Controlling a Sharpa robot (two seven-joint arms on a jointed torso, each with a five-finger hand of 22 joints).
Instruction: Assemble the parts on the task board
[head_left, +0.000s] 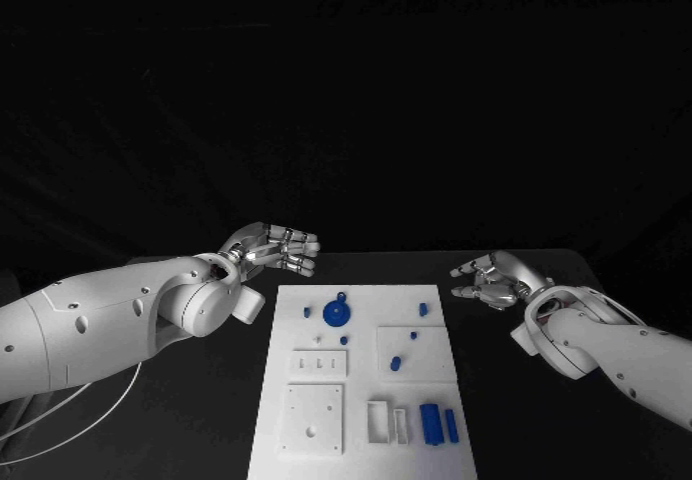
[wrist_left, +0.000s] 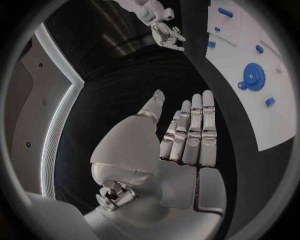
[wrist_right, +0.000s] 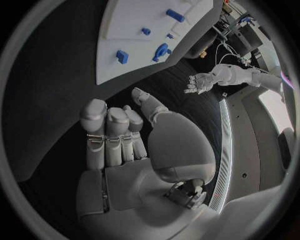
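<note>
Nearest the camera, at the near end of the task board (head_left: 281, 455), we note two blue blocks (head_left: 440, 424) lying side by side with their long axes running near to far, next to a white bracket (head_left: 387, 421). Beyond them, on the board's middle, we find a white square plate (head_left: 320, 364) with slots and a raised square panel (head_left: 408, 350) carrying small blue pegs (head_left: 397, 361). Further on, close to the far edge, the blue gear (head_left: 336, 315) lies flat with a small blue piece touching its far rim.

Both hands hang over bare bench beyond the board's far corners and hold nothing. The left hand (head_left: 274, 248) sits off the far left corner, its fingers extended together and parted from the thumb. The right hand (head_left: 490, 279) sits off the far right corner, fingers loosely apart.

We judge the small blue block near the board's far right corner the likeliest first part: it lies toward the near left of the right hand, which is the nearer hand. We see nothing standing between them.
</note>
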